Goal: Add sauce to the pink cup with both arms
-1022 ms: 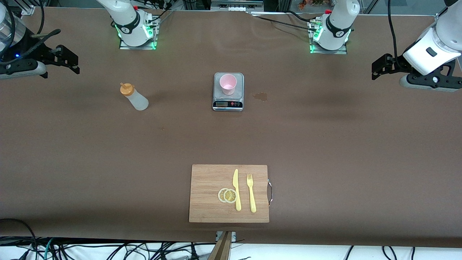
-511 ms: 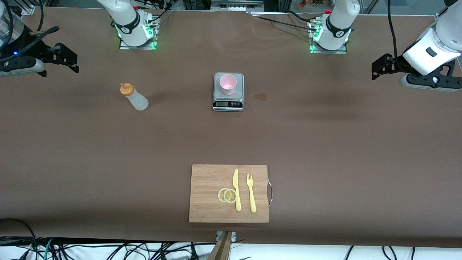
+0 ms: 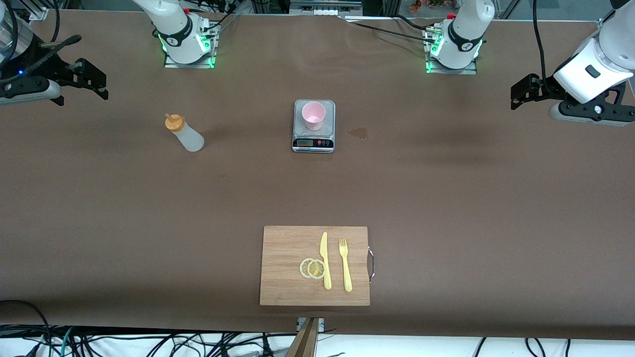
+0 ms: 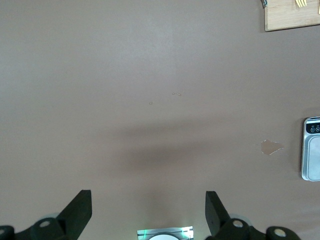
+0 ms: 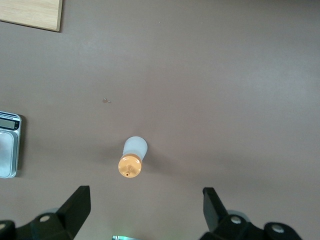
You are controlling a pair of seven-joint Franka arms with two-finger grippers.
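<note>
Only the right gripper has moved since one second ago, a little up toward the top edge of the front view; now it hangs over the right arm's end of the table, jaws spread wide and empty. On the other end the left gripper waits over the table, its jaws also spread with nothing between them. Between the two, the sauce, a whitish translucent squeeze bottle with a round orange nozzle cap, stands upright on the matte brown table cover, toward the right arm's end and well apart from the scale. On the flat plate of this small grey scale stands the pink cup, pale, slightly tapered, open at the top. Just beside the scale, toward the left arm's end, a small shiny stain lies on the cover. Nearer to the front camera lies a rectangular wooden cutting board with a metal handle; on it are two overlapping lemon slices, touching a yellow plastic knife, and a yellow plastic fork beside the knife
</note>
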